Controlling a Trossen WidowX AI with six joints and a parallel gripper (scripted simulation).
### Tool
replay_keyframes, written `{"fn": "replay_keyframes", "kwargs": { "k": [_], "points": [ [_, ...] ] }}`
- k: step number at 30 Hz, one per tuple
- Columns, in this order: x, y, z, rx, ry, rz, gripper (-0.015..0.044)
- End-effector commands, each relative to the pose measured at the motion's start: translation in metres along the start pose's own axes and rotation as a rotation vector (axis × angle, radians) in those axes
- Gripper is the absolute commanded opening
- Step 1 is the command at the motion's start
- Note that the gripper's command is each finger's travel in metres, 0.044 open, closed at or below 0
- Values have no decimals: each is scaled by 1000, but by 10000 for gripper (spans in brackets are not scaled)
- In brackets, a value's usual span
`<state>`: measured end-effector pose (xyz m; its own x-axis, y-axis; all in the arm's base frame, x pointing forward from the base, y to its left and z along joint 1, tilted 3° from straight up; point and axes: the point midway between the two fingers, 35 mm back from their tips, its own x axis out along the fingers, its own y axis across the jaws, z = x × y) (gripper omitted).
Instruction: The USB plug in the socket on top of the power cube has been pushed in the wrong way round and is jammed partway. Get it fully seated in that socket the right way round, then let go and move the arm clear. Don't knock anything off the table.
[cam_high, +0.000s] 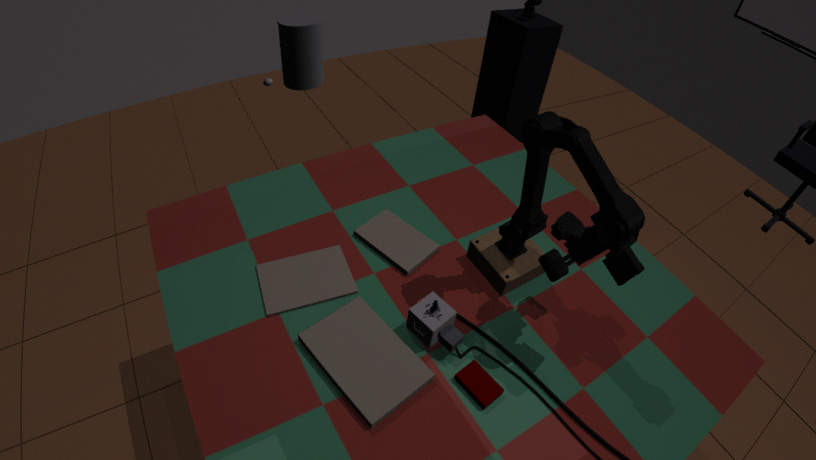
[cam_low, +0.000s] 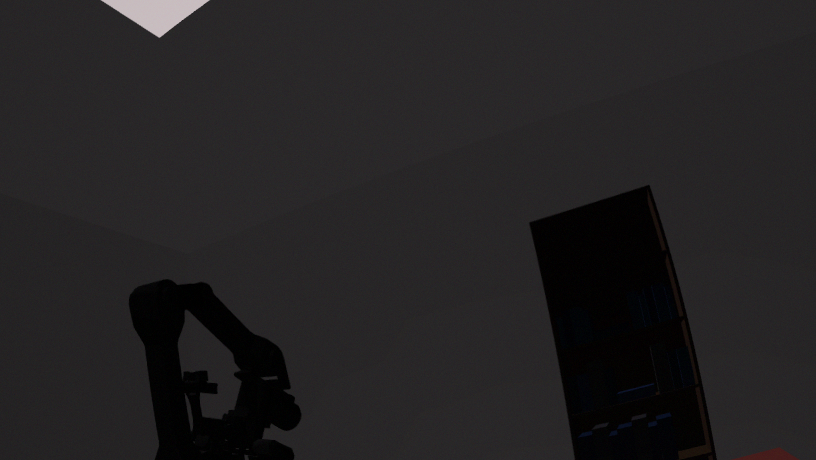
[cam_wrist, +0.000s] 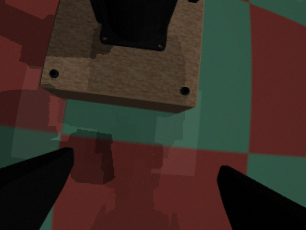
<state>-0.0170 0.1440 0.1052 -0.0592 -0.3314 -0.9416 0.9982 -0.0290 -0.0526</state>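
Here the USB plug (cam_high: 433, 309) sat in a side socket of the power cube (cam_high: 427, 326), its long axis roughly horizontal. We placed the cube well apart from the gripper (cam_high: 553, 264), out in front of it across the checkered mat (cam_high: 200, 285), with cables (cam_high: 514, 374) trailing away from the cube. In the wrist view the gripper pointed down beside the arm's wooden base block (cam_wrist: 73, 78), fingers spread wide and holding nothing. A red block (cam_high: 478, 383) and grey slabs (cam_high: 365, 357) lay near the cube. We judged that the approach had not begun.
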Motion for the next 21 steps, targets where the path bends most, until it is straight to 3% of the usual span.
{"fn": "replay_keyframes", "kwargs": {
  "k": [1,11,21],
  "points": [
    [0,1,-1,21,2,-2,426],
    [-18,53,-27,1218,62,-133,440],
    [-27,121,-31,2473,6,-309,440]
  ]
}}
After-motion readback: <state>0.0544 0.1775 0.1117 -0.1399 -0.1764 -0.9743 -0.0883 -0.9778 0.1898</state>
